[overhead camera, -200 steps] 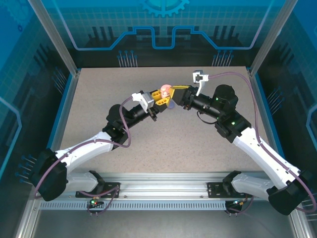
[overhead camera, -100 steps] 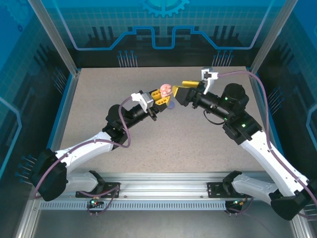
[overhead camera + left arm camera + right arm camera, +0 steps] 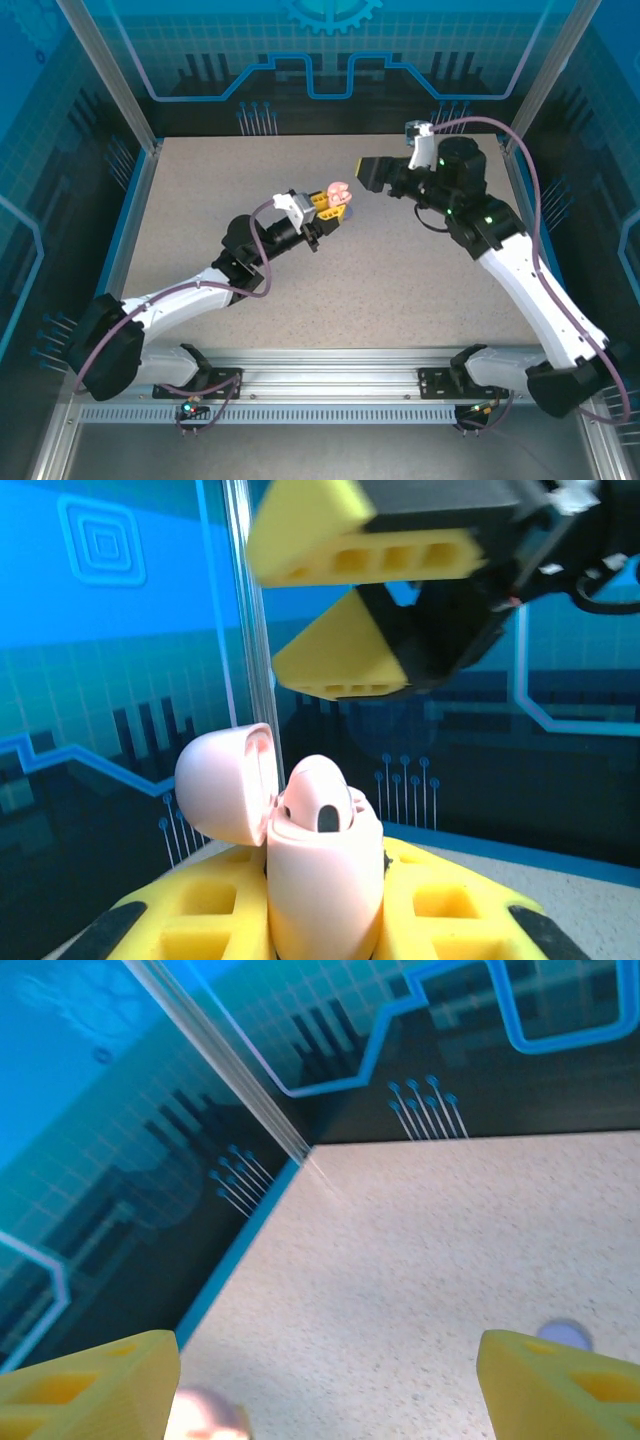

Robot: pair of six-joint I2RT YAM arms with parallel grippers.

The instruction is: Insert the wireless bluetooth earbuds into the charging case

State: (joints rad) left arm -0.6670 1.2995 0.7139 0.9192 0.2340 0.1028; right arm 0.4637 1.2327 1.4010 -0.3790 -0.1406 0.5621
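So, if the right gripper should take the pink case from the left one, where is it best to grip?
Probably the case body just under its rim, coming from above on the side away from the open lid. The left gripper clamps the lower body, and the lid hangs off one side.

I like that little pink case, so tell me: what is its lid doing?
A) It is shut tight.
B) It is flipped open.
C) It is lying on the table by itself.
B: in the left wrist view the pink charging case has its lid swung back to one side, and an earbud sits in its top.
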